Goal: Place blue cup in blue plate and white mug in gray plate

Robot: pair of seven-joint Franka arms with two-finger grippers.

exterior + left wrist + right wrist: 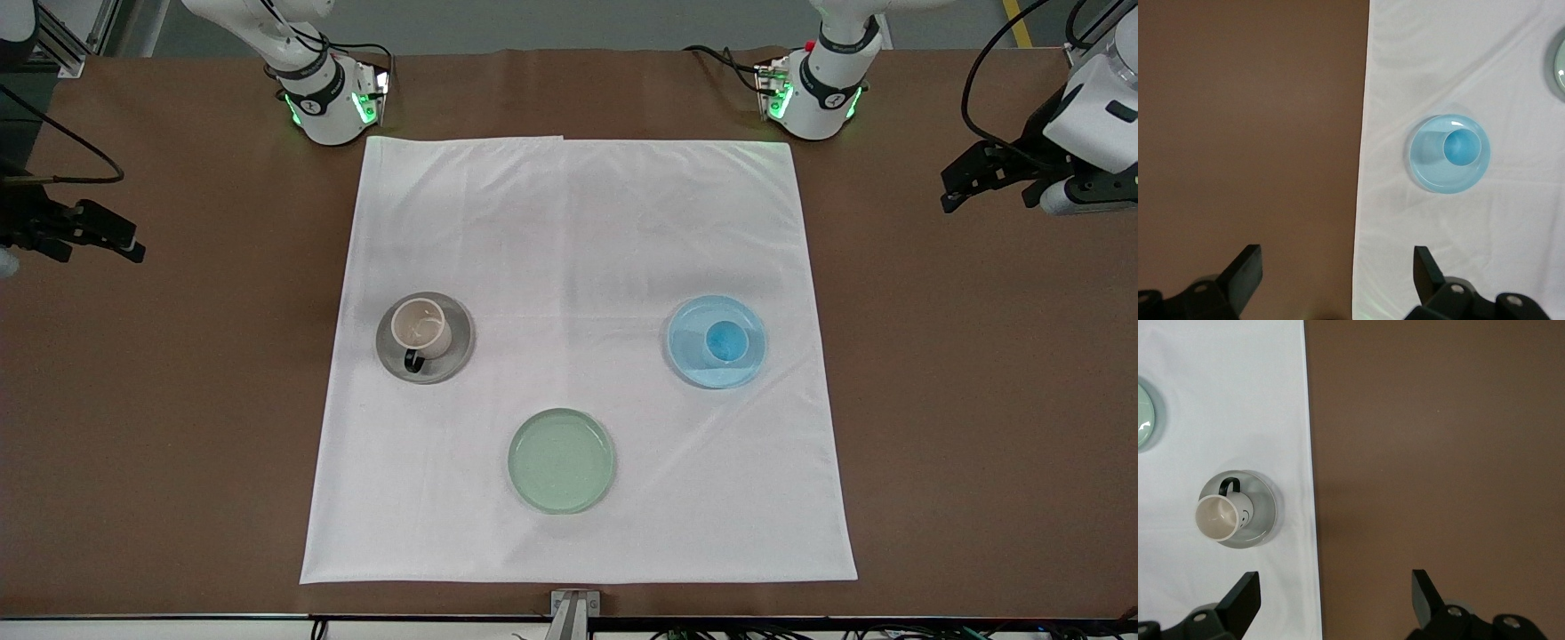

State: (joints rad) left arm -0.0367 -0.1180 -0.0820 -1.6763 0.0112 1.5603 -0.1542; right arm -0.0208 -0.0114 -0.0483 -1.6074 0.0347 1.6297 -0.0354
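- Front view: the white mug point(421, 330) stands upright on the gray plate point(454, 354), toward the right arm's end of the white cloth point(578, 222), its dark handle turned toward the front camera.
- The blue cup point(725, 342) stands upright in the blue plate point(693, 356), toward the left arm's end of the cloth.
- A pale green plate point(561, 460) lies bare between the two, nearer to the front camera than both.
- The left gripper point(969, 182) hangs over the brown table point(178, 400) off the cloth, at the left arm's end; the right gripper point(93, 238) hangs over the table at the right arm's end. The left arm waits and the right arm is moving, both well apart from the plates.
- Left wrist view: the left gripper point(1338, 270) has its fingers point(1245, 273) spread wide with nothing between them, over the cloth's edge point(1361, 200). The blue cup point(1463, 147) sits in the blue plate point(1431, 170), slightly off centre.
- Right wrist view: the right gripper point(1336, 597) has its fingers point(1241, 597) spread wide and empty, over the cloth's edge point(1311, 487). The white mug point(1221, 515) sits on the gray plate point(1265, 513), and part of the pale green plate point(1145, 413) shows at the picture's edge.
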